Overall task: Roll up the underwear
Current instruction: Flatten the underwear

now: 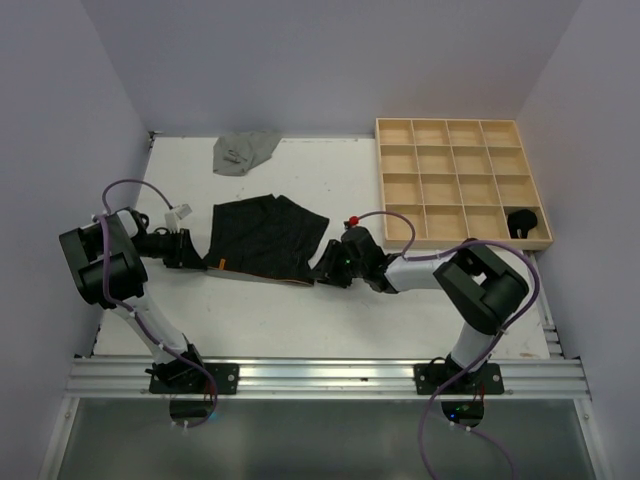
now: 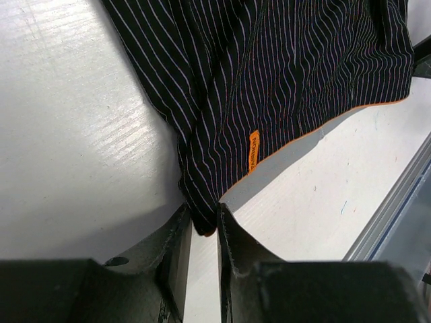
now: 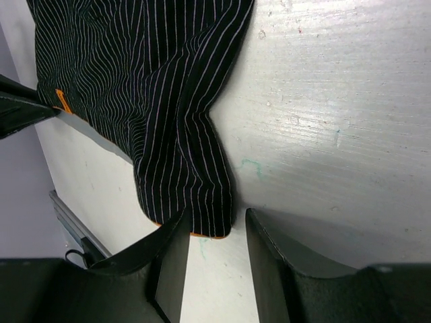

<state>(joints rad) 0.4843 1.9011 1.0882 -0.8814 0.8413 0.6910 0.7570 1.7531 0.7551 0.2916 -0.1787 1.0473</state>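
Observation:
Black pinstriped underwear (image 1: 265, 238) with an orange hem lies spread flat on the white table. My left gripper (image 1: 200, 257) is shut on its near left corner; the left wrist view shows the cloth (image 2: 269, 74) pinched between the fingers of the gripper (image 2: 201, 215). My right gripper (image 1: 326, 268) is at the near right corner. In the right wrist view its jaws (image 3: 215, 217) stand open around the cloth's corner (image 3: 202, 202), which touches one finger. A plain grey pair (image 1: 243, 152) lies crumpled at the back. A rolled black pair (image 1: 522, 222) sits in the tray's near right compartment.
The wooden grid tray (image 1: 447, 120) stands at the back right. The grey walls close in the table at the back and sides. A metal rail (image 1: 320, 375) runs along the near edge by the arm bases.

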